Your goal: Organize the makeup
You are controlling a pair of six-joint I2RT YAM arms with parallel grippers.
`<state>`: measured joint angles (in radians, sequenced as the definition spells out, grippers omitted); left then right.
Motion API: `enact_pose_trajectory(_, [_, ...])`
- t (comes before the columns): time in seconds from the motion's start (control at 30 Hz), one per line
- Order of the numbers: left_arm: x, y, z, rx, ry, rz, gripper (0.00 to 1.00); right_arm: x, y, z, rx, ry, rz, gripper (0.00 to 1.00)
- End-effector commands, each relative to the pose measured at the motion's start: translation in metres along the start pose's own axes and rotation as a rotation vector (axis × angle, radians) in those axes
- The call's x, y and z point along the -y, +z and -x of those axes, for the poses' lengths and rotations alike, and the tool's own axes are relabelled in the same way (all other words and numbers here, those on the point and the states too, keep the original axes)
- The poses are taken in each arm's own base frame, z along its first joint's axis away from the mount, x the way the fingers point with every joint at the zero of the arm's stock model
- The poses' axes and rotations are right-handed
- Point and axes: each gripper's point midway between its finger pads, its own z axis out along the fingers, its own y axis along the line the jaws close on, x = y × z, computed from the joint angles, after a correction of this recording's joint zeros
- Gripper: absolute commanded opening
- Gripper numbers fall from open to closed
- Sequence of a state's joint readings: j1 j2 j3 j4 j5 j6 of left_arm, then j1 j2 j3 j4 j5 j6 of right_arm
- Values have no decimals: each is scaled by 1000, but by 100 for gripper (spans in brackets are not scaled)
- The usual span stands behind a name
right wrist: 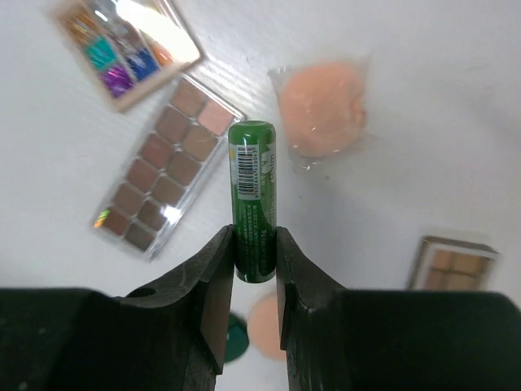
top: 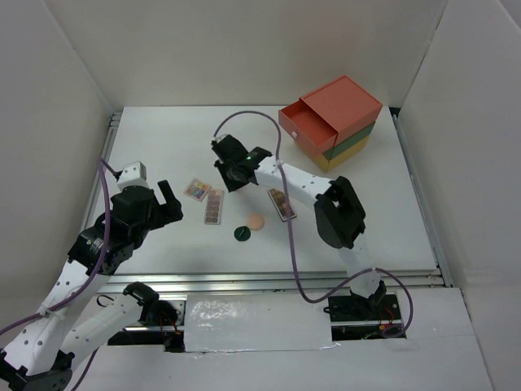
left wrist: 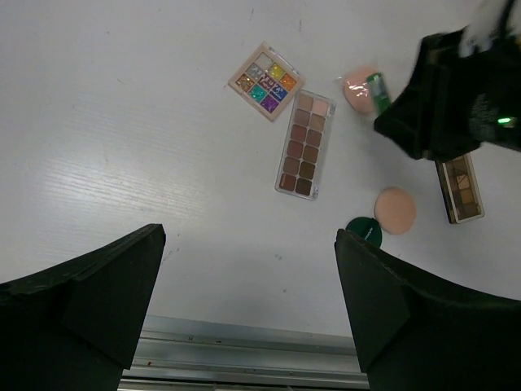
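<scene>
The makeup lies in a little bunch in the middle of the white table (top: pixel 163 147), well away from the walls, with lots of bare room on the left and right. The right gripper (right wrist: pixel 254 244) pinches a green tube (right wrist: pixel 252 187) between its two fingers. Only its own wrist camera shows this well; from above, the gripper hides the tube. The left gripper (left wrist: pixel 248 236) hangs over the near left part of the table, fingers spread wide with nothing in them. Its camera looks down on a small square palette (left wrist: pixel 265 81) of many colours and a long brown palette (left wrist: pixel 306 145) just beside it. It also sees a peach compact (left wrist: pixel 396 210) with a dark green disc (left wrist: pixel 364 232) right next to it; I cannot tell if they touch. Another peach round (left wrist: pixel 358 90) sits in a clear wrapper. A second long palette (left wrist: pixel 460 189) is half hidden under the right gripper there, and cut off below by the gripper in the right wrist view. Only the top view shows the big drawer box (top: pixel 334 122) in the far right corner, top drawer pulled out a bit.
</scene>
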<state>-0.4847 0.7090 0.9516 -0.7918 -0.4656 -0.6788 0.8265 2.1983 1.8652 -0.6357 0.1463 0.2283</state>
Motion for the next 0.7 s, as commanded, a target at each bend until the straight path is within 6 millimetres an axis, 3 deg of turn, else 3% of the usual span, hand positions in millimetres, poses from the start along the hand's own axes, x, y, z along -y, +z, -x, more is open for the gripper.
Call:
enact_pose_trajectory(0.0, [4,-3,10,35,4,-28,99,16,-127,91,310,-2,0,13])
enact_pose_trajectory(0.03, [5,-2,9,33,7,-31,99,36,-141,106,348,-21,-35,14])
enact_pose_trajectory(0.1, [6,-2,8,30,9,-39,99,69,-157,117,361,-27,-109,14])
enact_pose_trajectory(0.13, [6,-2,8,30,9,-39,99,105,-172,134,398,-8,-196,14])
enact_pose_trajectory(0.2, [5,-3,9,32,5,-37,99,140,-180,137,383,15,-279,14])
enact_pose_trajectory(0.23, [6,-3,8,31,7,-39,99,170,-191,144,397,21,-338,14])
enact_pose_trajectory(0.33, [7,-3,8,32,8,-49,99,214,-203,145,405,35,-428,14])
enact_pose_trajectory(0.47, [9,-1,7,23,16,-54,99,252,-206,141,398,75,-465,15])
enact_pose_trajectory(0.57, [9,0,6,16,20,-52,99,271,-197,133,375,103,-470,16])
enact_pose_trajectory(0.67, [10,0,6,17,22,-56,99,270,-187,126,355,101,-452,19])
